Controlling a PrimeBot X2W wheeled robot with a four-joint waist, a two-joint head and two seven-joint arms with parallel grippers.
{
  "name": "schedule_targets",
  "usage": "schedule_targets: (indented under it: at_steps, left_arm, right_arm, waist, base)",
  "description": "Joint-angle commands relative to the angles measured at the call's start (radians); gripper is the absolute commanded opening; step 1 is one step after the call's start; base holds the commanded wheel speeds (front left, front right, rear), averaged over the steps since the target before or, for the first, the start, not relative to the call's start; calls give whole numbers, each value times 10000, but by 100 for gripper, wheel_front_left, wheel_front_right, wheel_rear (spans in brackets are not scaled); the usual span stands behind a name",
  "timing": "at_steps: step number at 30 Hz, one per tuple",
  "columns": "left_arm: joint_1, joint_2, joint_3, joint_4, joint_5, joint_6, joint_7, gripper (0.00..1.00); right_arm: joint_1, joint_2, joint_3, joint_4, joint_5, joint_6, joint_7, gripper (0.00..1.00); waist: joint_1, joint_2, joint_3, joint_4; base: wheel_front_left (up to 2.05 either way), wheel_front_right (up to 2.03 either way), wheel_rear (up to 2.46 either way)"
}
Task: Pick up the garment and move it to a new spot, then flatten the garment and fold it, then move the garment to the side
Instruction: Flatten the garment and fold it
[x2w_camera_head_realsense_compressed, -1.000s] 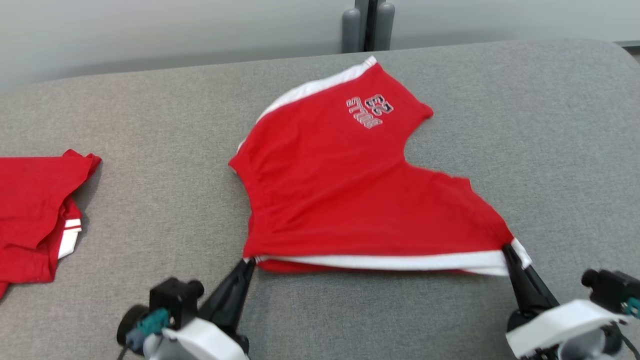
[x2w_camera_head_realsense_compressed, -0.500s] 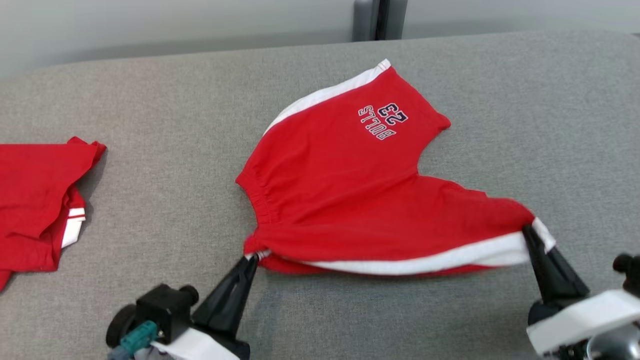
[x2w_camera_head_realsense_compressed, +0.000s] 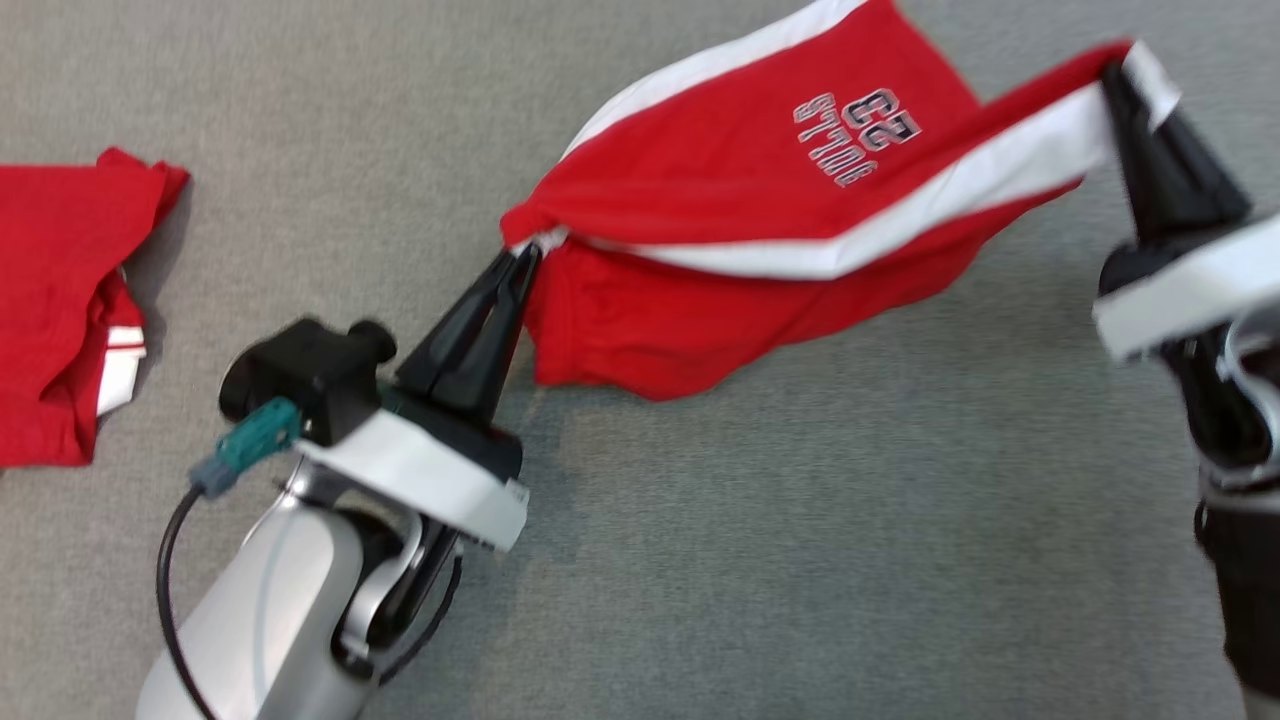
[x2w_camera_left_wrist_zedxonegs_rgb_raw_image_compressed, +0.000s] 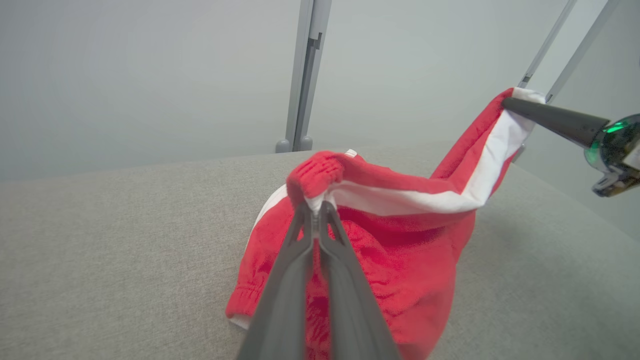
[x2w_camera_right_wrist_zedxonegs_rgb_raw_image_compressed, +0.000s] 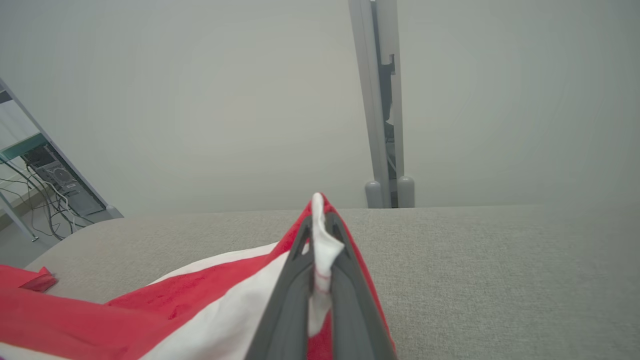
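In the head view, the garment (x2w_camera_head_realsense_compressed: 740, 190), red shorts with a white side stripe (x2w_camera_head_realsense_compressed: 850, 250), hangs between the two tools over the grey counter (x2w_camera_head_realsense_compressed: 800, 560), toward 1 o'clock of the picture. The left tool (x2w_camera_head_realsense_compressed: 525, 260) is clenched on the waistband corner. The right tool (x2w_camera_head_realsense_compressed: 1115, 75) is clenched on the other end of the same stripe, at 2 o'clock. I judge that both ends of one edge are held so that the cloth stretches out and can be laid flat at a new spot. A second red cloth (x2w_camera_head_realsense_compressed: 60, 300) lies well apart at 9 o'clock, and no tool touches it.

The left wrist view shows the height, which is hard to read from above. The stripe climbs toward the right tool at 2 o'clock, so that end is held higher. The lower part of the shorts seems to rest on the counter at 6 o'clock. The gathered waistband (x2w_camera_left_wrist_zedxonegs_rgb_raw_image_compressed: 316, 176) is squeezed between the two fingertips.

The right wrist view shows how thin this grasp is. The fingers are pressed on a narrow fold of white hem, and a little of it stands out past the tips at 12 o'clock. I think such a grip may slip under a strong pull. Behind the counter stand a grey post (x2w_camera_right_wrist_zedxonegs_rgb_raw_image_compressed: 382, 100) and, at 9 o'clock, a shelf with cables (x2w_camera_right_wrist_zedxonegs_rgb_raw_image_compressed: 45, 175).
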Motion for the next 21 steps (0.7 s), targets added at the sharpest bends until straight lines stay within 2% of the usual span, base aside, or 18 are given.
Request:
schedule_targets:
  at_steps: [1,7,8,15,21]
  left_arm:
    - [-319,-50,-5,232,-17,-105,-83,0]
    - [-1586,-730,-92,1758,-242,-534,-405,0]
    - [-1810,-894,-71,2152,-340,-606,-516,0]
    - [-2236,-1250,-95,3101,-572,-860,-775,0]
    - [-2575,-1493,-232,3803,-724,-1076,-783,0]
  right_arm:
    - [-377,-136,43,260,64,-1,-76,0]
    - [-2636,-643,694,2553,220,1,-349,0]
    - [-3218,-724,913,3289,322,1,-535,0]
    - [-4798,-920,1351,5789,505,1,-1099,0]
    - [-5690,-1007,1860,7344,597,1,-1564,0]
  waist:
    - [0,0,643,552]
    - [0,0,1246,1065]
    - [0,0,1331,1180]
    - [0,0,1422,1453]
    - [0,0,1434,1586]
  base:
    - [0,0,0]
    - [0,0,0]
    - [0,0,0]
    - [0,0,0]
    - [0,0,0]
